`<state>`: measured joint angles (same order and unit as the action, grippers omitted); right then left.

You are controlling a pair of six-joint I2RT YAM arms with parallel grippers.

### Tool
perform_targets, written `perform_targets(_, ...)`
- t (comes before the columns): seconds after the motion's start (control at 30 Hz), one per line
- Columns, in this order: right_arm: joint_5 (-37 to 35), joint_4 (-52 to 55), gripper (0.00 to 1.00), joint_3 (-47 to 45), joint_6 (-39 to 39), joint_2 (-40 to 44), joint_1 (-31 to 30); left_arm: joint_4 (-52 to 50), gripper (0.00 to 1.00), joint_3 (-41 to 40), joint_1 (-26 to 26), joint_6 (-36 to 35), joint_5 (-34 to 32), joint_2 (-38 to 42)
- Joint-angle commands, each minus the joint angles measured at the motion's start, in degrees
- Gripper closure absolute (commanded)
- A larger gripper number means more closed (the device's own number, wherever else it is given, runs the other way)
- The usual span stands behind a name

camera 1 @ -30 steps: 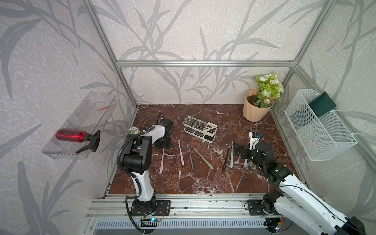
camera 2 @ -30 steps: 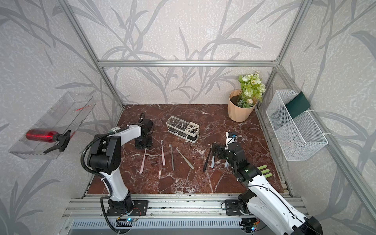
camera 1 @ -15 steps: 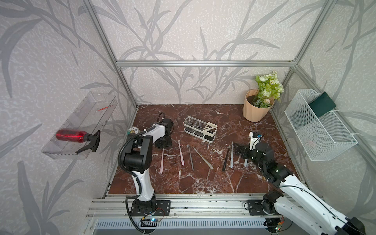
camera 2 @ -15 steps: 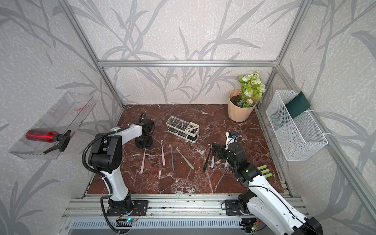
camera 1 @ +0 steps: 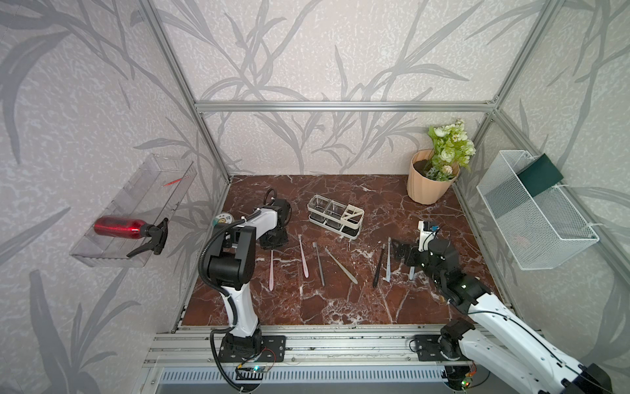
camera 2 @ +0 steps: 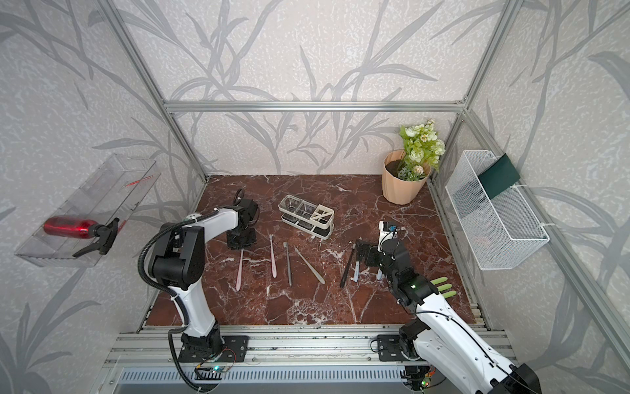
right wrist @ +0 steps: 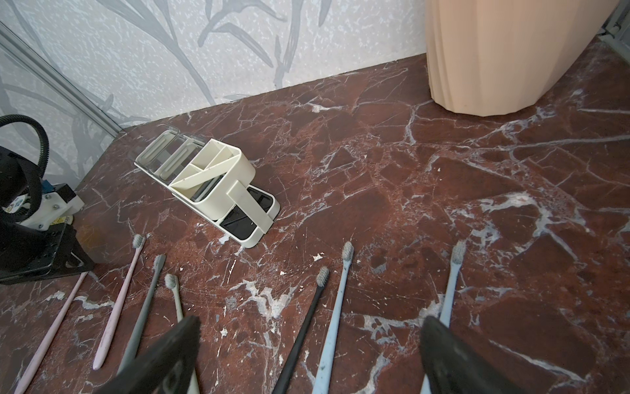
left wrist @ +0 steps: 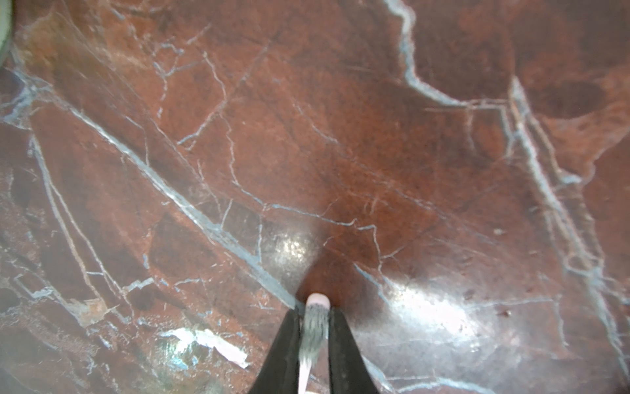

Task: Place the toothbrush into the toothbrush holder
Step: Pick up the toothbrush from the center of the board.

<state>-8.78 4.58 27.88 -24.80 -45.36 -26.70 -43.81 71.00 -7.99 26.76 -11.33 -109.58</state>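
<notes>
Currently, the left tool (left wrist: pixel 315 315) is sitting low over the left part of the bench (camera 1: pixel 341 307). Its black fingers (left wrist: pixel 283 351) are pressing in on either side of the bristled head of the pink toothbrush (camera 1: pixel 271 273), with a gap only as wide as that head. How firm the grip is cannot be told. The handle is lying flat, pointing toward the near edge. The right tool (right wrist: pixel 311 327) is hanging with its jaws spread wide, holding nothing, above the black toothbrush (right wrist: pixel 300 336) and a blue toothbrush (right wrist: pixel 335 307) at the right.

The toothbrush holder (camera 1: pixel 354 225) is standing right of the left tool and slightly farther back, apart from it, with its slotted cream section at its right end.

The step in hand is judged to be the pick-up. Recommended practice:
- Clamp fully before raising, since bristles are likely compressing and slipping.
- Lift straight up; the long handle is probably going to sag.
- Stay clear of the second pink toothbrush (camera 1: pixel 303 256) just to the right.
- Turn the handle downward before lowering it into a cream slot.
</notes>
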Motion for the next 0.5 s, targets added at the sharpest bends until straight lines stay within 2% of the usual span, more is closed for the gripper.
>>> perform_targets(0.0,-0.6,-0.4,0.01,-0.3,0.5,-0.1,-0.4,-3.3,0.86,-0.4,0.1,0.5,0.2,-2.4)
perform_targets(0.47,0.0,-1.1,0.01,-0.5,0.3,-1.5,-0.3,-4.7,0.92,0.4,-0.2,-0.4,-1.0,-1.9)
